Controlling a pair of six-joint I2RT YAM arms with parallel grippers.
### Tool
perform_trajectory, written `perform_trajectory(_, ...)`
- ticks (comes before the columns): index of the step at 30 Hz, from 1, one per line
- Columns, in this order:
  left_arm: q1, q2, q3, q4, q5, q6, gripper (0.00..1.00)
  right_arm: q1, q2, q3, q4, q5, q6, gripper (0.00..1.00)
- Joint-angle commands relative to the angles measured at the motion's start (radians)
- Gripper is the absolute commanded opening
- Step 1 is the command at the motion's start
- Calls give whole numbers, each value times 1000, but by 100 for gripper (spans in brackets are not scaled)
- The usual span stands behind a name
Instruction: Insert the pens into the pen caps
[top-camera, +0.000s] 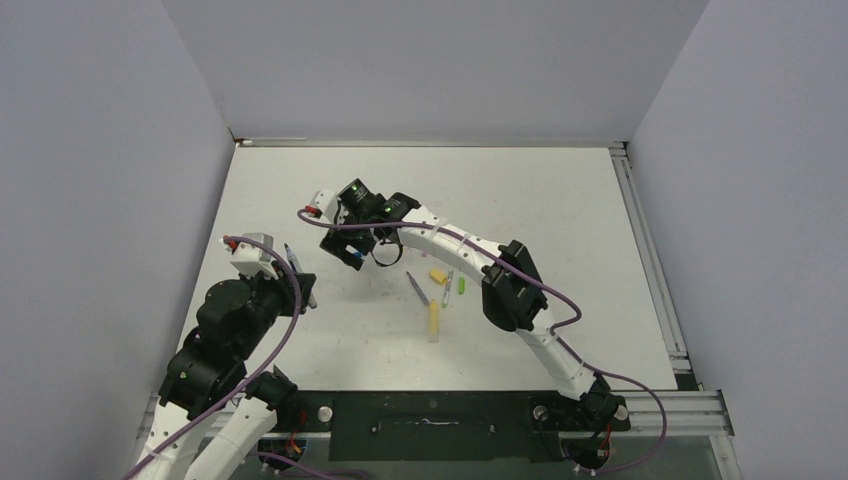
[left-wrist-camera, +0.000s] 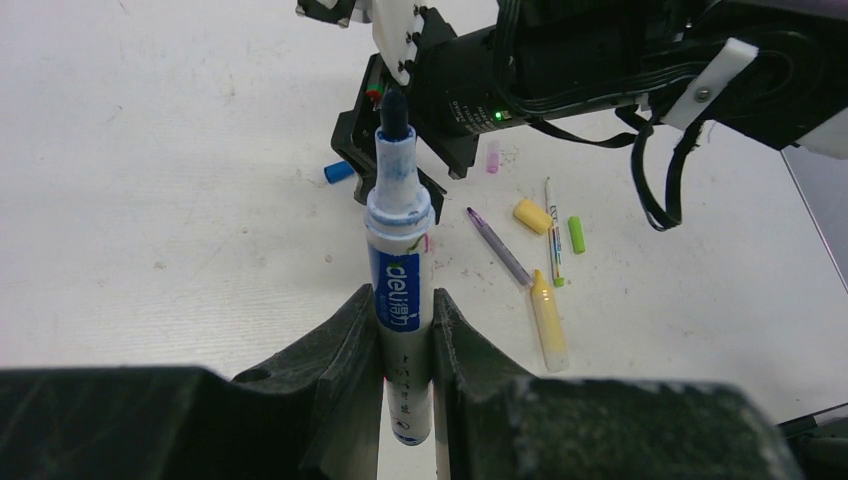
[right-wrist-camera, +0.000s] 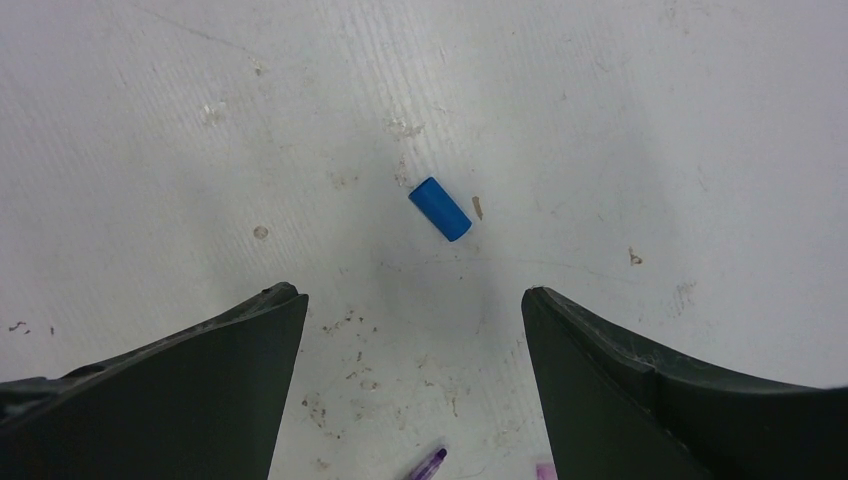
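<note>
My left gripper (left-wrist-camera: 403, 293) is shut on the white-grey pen (left-wrist-camera: 400, 270), whose blue tip points up and away toward the right arm. In the top view this pen (top-camera: 295, 262) sits at the table's left. The blue cap (right-wrist-camera: 440, 208) lies on the table just ahead of my open right gripper (right-wrist-camera: 410, 293), which hovers over it with nothing between its fingers. On the table lie the yellow marker (left-wrist-camera: 548, 320), purple pen (left-wrist-camera: 498, 245), grey-green pen (left-wrist-camera: 553, 235), yellow cap (left-wrist-camera: 531, 215), green cap (left-wrist-camera: 576, 234) and pink cap (left-wrist-camera: 492, 157).
The right arm (top-camera: 510, 280) arches over the table's middle, above the loose pens. Grey walls close in the left, back and right sides. A metal rail (top-camera: 650, 250) runs along the table's right edge.
</note>
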Motion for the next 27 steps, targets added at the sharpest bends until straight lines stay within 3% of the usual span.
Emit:
perform_trajectory(1,10,2,-1,58,-8,3,0,-14,28,48,30,-31,-47,79)
perform_trajectory(27,17,8,-4,64,16,6,0,-18,190,113,166,-68,-49,59)
